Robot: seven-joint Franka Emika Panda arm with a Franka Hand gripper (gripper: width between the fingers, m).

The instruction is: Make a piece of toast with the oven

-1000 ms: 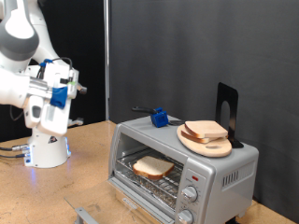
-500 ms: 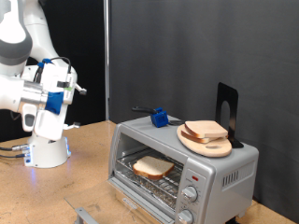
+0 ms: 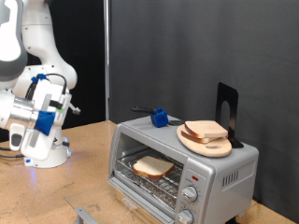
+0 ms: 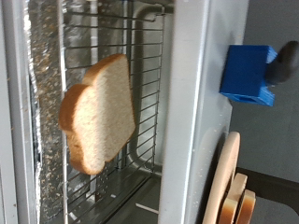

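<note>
The piece of toast [image 3: 152,167] lies flat on the wire rack inside the silver oven [image 3: 224,171], whose door hangs open at the front. In the wrist view the toast [image 4: 98,112] lies on the rack [image 4: 149,84] with nothing over it. My gripper [image 3: 69,108] is in the air at the exterior view's left, well away from the oven and pointing towards it. Nothing shows between its fingers. The fingers do not show in the wrist view.
On the oven's top sit a round wooden board with bread slices [image 3: 206,133], a blue block [image 3: 160,118] and a black stand [image 3: 227,110]. The wrist view shows the block [image 4: 248,73] and the board [image 4: 224,182]. Knobs [image 3: 192,194] are on the oven's right panel. The robot base [image 3: 45,149] stands on the wooden table [image 3: 65,191].
My arm has drawn back to the exterior view's left and lowered, taking the gripper farther from the oven. The toast and the oven have not moved.
</note>
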